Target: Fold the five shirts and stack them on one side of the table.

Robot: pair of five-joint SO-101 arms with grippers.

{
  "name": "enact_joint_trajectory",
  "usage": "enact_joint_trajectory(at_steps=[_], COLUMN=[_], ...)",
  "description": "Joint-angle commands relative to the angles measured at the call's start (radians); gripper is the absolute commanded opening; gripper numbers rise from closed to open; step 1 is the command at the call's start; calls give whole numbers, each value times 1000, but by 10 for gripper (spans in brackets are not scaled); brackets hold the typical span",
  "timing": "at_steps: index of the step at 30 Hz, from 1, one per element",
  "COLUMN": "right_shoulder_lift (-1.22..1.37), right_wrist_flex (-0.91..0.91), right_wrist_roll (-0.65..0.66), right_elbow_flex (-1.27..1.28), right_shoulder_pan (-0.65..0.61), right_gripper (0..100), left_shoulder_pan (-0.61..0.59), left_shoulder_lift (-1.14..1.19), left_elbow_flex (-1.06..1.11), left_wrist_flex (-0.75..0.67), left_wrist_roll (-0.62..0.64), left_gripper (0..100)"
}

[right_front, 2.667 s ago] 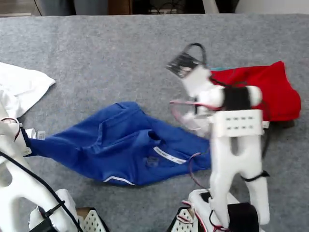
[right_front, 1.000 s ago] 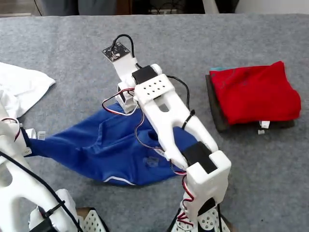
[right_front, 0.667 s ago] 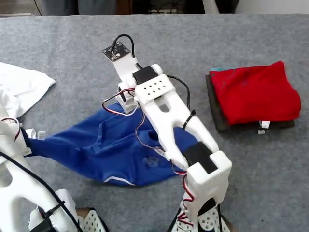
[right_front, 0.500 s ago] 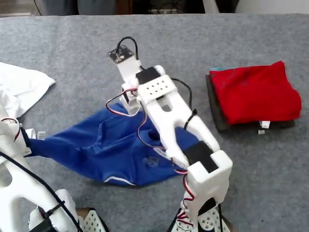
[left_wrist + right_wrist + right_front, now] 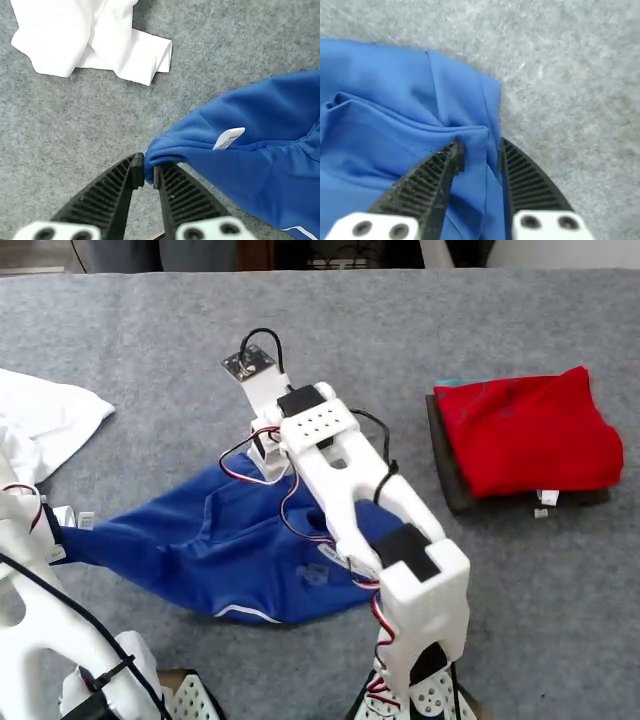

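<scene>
I'm holding the blue shirt (image 5: 200,540), crumpled mid-worktop (image 5: 150,340), with the left gripper (image 5: 148,170) clamped on one corner; the right gripper (image 5: 477,150) is straddling a far-edge fold, jaws apart. Closing shallow, I'm risking pinching one layer and bunching it

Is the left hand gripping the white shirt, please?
No, the left hand is shut on a corner of the blue shirt, and the white shirt lies apart from it.
</scene>
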Motion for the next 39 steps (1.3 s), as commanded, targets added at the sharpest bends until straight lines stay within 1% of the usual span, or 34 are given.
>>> enact_joint_trajectory(at_steps=[1, 10, 11, 14, 15, 17, 20, 27, 29, 34, 35, 39], right_shoulder_lift=[4, 4, 4, 4, 4, 4, -2, -2, 4, 7, 7, 51], right_wrist_flex=[-15, -9, -8, -8, -8, -6, 11, 58, 63, 63, 63, 63], right_wrist_roll=[8, 48, 49, 49, 52, 61, 64, 64, 64, 63, 63, 63], right_elbow_flex=[-15, -13, -12, -10, -10, -10, -18, -82, -96, -91, -91, -93], right_shoulder_pan=[-5, -11, -11, -11, -11, -11, -6, -3, 2, 2, 2, 0], right_gripper=[128, 122, 110, 19, 14, 29, 13, 15, 33, 191, 204, 204], left_shoulder_pan=[-1, -1, -1, -1, -1, -1, -1, -1, -1, -1, -1, 2], left_shoulder_lift=[-2, -2, -2, -2, -2, -2, -2, -2, -2, -2, -2, -2], left_elbow_flex=[-2, -2, -2, -2, -2, -2, -2, -2, -2, -2, -2, -2], left_wrist_flex=[0, 0, 0, 0, 0, 0, 0, 3, 3, 5, 5, 5], left_wrist_roll=[5, 5, 5, 5, 5, 5, 5, 5, 5, 5, 5, 5], left_gripper=[29, 29, 29, 29, 29, 29, 29, 29, 29, 29, 29, 29])
